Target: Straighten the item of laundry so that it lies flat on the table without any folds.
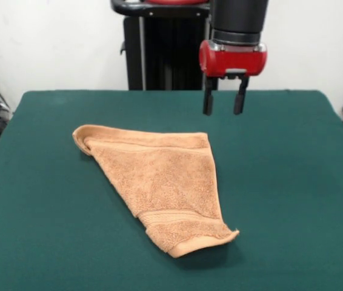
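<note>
On green table (pixel 293 182), folded orange-tan towel (pixel 159 182), below and left of raised gripper (pixel 225 111), jaws parted, empty

Black cylindrical arm (pixel 239 18), glossy red wrist housing, hand (pixel 225 111) with 2 black fingers.

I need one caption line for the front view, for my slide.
Orange-tan towel lying folded into a rough triangle on the green table; the robot's open hand hangs above, empty.
</note>
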Robot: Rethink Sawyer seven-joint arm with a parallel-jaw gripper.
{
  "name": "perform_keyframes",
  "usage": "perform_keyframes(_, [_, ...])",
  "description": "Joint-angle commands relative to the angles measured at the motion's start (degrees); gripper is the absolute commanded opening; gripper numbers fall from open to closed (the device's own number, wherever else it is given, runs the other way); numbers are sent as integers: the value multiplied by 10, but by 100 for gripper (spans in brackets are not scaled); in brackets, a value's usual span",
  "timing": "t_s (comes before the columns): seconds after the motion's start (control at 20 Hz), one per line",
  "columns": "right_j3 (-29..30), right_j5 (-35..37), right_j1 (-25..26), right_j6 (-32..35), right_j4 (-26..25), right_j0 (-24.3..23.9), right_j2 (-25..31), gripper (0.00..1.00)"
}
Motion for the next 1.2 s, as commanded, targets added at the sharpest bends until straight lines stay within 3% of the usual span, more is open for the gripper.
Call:
perform_keyframes(0.05, [-116,98,41,35,20,7,60,100])
perform_keyframes(0.4, [-135,118,37,16,18,-26,88,100])
perform_keyframes(0.7, [-79,82,23,5,-1,-57,117,100])
perform_keyframes(0.8, [-100,114,18,-17,3,-72,130,100])
perform_keyframes(0.95, [-33,75,5,-14,-20,-97,138,100])
perform_keyframes(1.2, [-5,74,-5,-30,-38,-134,156,100])
